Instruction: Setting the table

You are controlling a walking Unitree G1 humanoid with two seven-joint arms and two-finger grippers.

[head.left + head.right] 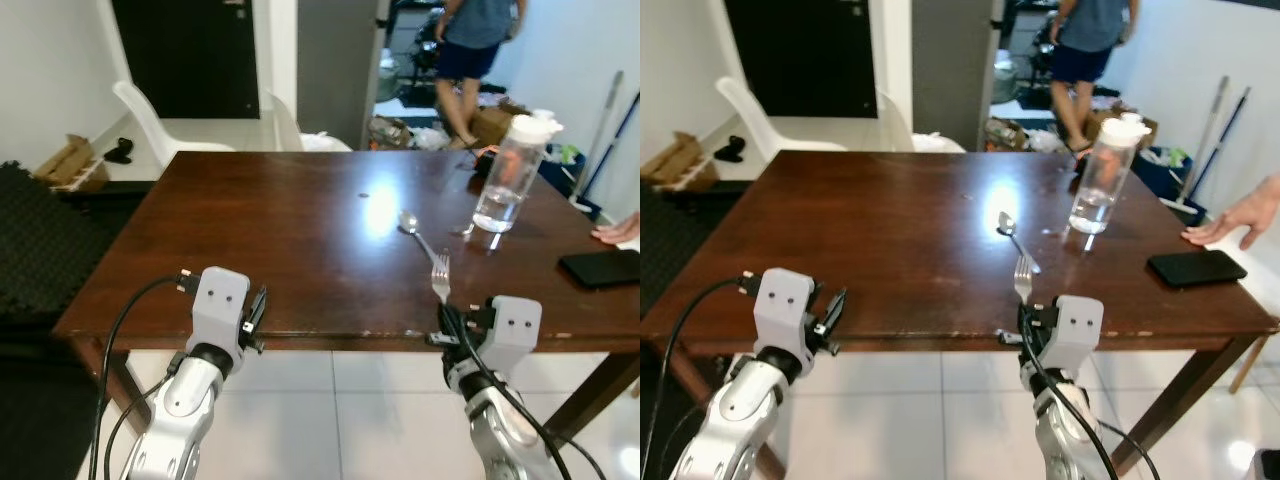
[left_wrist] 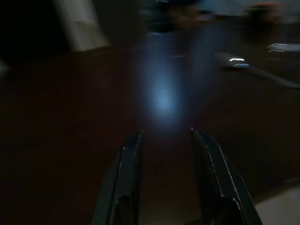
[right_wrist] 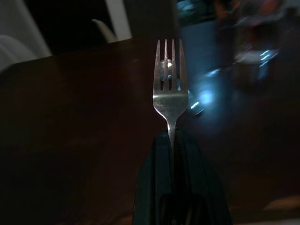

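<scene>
Dark brown wood makes up the worktop [image 1: 300, 240], seen from the head cameras with both arms raised at its near edge. The right tool [image 1: 443, 312] has its two black fingers pinched tight on the handle of a fork [image 1: 440, 277], whose tines point away over the wood just past the edge. A spoon [image 1: 412, 226] lies flat on the worktop just beyond the fork's tines, its bowl farther away. To the right of it stands a clear water bottle [image 1: 510, 175], and a black phone [image 1: 603, 267] lies toward the right edge, near a person's hand [image 1: 618, 231] that is cut off by the frame. The left tool [image 1: 256, 318] hovers at the near edge well apart from the fork, holding nothing; how far it is parted cannot be told from here. A white chair [image 1: 160, 125] stands at the far side, and a person [image 1: 470, 50] stands in the room behind, cut off above the chest.

Along the left wrist, the fingers [image 2: 124, 183] stand apart with bare dark wood between them; the spoon [image 2: 243, 65] is a dim blur beyond.

Along the right wrist, the fork [image 3: 169, 91] rises upright from the closed fingers [image 3: 154, 187], tines sharp; the spoon's bowl shows through them, and the bottle is blurred.
</scene>
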